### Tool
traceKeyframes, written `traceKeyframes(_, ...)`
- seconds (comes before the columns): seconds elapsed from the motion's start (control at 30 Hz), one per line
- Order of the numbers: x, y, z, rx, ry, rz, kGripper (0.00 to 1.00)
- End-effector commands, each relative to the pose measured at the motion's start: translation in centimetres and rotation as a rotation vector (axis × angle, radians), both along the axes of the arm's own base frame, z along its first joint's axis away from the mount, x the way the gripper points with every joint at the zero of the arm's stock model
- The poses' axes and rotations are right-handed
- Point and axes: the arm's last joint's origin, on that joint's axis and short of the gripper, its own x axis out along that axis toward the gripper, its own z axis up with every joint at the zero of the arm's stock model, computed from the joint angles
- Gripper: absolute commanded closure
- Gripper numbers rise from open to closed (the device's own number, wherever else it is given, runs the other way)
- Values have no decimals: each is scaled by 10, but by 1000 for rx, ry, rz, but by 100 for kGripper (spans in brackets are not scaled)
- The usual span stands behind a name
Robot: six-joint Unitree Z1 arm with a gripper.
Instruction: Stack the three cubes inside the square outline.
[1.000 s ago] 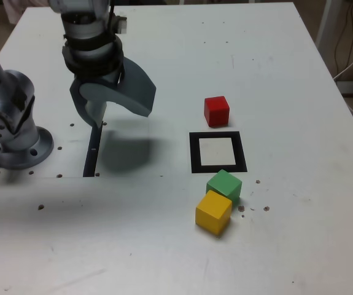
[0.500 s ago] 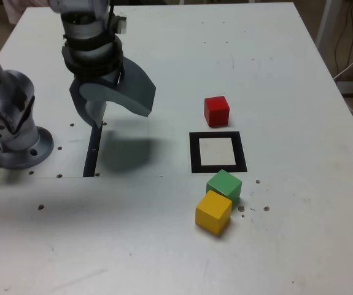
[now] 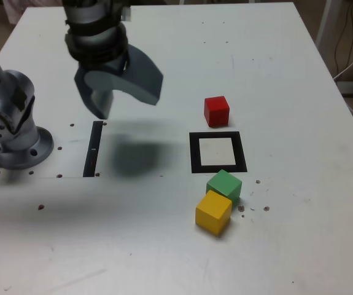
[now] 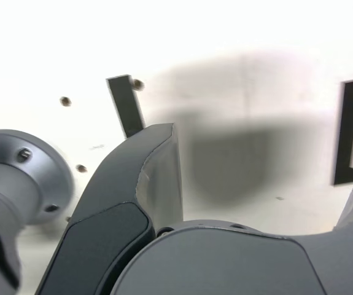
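Three cubes sit loose: red [image 3: 216,111] at the outline's [image 3: 218,152] 12 o'clock, green [image 3: 224,185] and yellow [image 3: 213,211] touching at 6; gripper [image 3: 122,91] fingers apart, empty.

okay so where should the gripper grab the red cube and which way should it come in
Judging by the pictures, take the red cube from straight above, closing on two opposite side faces. It sits flat and alone on the table, apart from the square outline and the green cube, so all its sides look free. The gripper is open and empty, off toward the exterior view's left.
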Motion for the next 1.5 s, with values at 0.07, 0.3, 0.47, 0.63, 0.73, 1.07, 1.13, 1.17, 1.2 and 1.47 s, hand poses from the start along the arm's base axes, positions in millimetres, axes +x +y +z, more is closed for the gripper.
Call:
traceKeyframes(0.07, 20, 0, 11, -26, -50, 14, 0)
traceKeyframes(0.3, 64, 4, 19, -67, -68, 65, 0)
traceKeyframes(0.47, 92, 16, 11, -78, -33, 126, 0)
traceKeyframes(0.63, 110, 32, 3, -78, 5, 200, 1)
traceKeyframes(0.73, 118, 40, 1, -71, 31, 238, 3)
traceKeyframes(1.07, 146, 50, -7, -70, 60, 267, 5)
traceKeyframes(1.13, 150, 52, -10, -63, 63, 268, 6)
traceKeyframes(1.17, 152, 53, -11, -57, 64, 269, 6)
traceKeyframes(1.2, 153, 53, -11, -51, 65, 270, 6)
traceKeyframes(1.47, 162, 61, -16, -37, 87, 278, 7)
